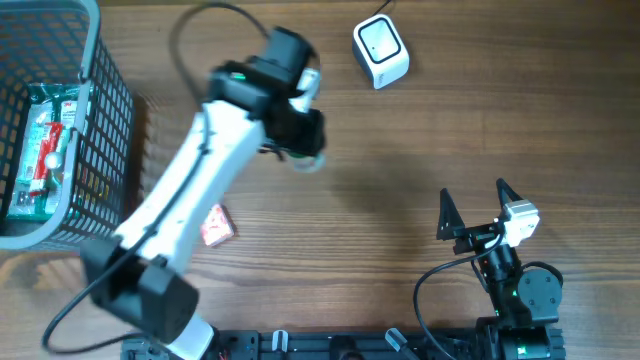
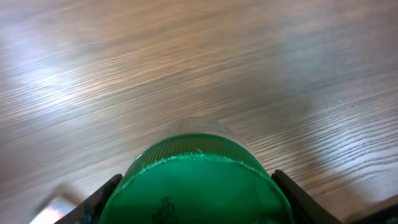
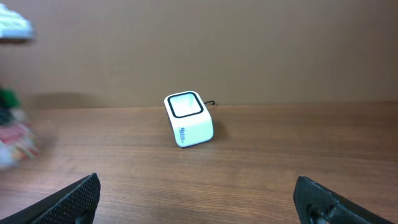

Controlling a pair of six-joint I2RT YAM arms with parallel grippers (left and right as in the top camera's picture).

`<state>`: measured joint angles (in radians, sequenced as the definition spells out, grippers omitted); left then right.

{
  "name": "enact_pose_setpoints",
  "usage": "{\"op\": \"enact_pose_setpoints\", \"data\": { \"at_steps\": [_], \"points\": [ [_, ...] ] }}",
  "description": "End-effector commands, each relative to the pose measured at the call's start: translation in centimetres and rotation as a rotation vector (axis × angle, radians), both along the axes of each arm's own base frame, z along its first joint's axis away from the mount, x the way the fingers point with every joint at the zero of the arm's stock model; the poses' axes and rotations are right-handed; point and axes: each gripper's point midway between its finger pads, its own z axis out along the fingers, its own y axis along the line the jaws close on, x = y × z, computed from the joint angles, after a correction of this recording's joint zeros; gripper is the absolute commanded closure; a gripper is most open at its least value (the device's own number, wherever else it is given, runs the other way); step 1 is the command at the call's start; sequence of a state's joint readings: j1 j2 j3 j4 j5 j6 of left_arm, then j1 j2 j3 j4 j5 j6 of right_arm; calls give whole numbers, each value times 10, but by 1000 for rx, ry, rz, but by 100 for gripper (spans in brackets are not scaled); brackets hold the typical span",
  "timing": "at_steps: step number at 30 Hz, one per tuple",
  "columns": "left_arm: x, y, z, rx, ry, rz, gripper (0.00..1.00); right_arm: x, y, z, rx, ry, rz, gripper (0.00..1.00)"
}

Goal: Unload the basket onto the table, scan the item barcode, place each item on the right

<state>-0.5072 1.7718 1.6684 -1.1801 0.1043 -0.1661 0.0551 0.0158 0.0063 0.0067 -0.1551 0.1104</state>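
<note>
The item is a container with a round green cap [image 2: 199, 177], and it fills the bottom of the left wrist view. My left gripper [image 2: 196, 202] is shut on it, one dark finger against each side. From overhead, the left gripper [image 1: 298, 135] holds the item [image 1: 309, 160] above the table, left of and nearer than the white barcode scanner [image 1: 381, 52]. No barcode shows. The right wrist view has the scanner [image 3: 188, 118] ahead, window up. My right gripper [image 1: 472, 208] [image 3: 199, 199] stands open at the near right, holding nothing.
A grey wire basket [image 1: 100, 110] at the far left holds packaged goods [image 1: 40, 150]. A small red packet [image 1: 216, 226] lies on the wood beside the left arm. The scanner's cable [image 1: 385, 10] runs off the far edge.
</note>
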Motion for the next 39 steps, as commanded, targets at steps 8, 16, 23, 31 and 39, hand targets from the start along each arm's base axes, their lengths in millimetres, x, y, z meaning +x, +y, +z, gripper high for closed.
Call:
{"op": "enact_pose_setpoints", "data": {
  "at_steps": [8,16,23,31,39],
  "points": [
    [-22,-100,-47,3,-23,16,48,0,-2,1,-5,-5,-11,0],
    [-41,-147,-80,36,-63,-36,47,0,-2,1,-5,-5,-11,0],
    [-50,-165,-102,60,-77,-29,46,0,-2,1,-5,-5,-11,0],
    [-56,-175,-124,67,-56,-11,36,0,-2,1,-5,-5,-11,0],
    [-49,-179,-113,40,-77,-8,0,0,-2,1,-5,-5,-11,0]
  ]
}}
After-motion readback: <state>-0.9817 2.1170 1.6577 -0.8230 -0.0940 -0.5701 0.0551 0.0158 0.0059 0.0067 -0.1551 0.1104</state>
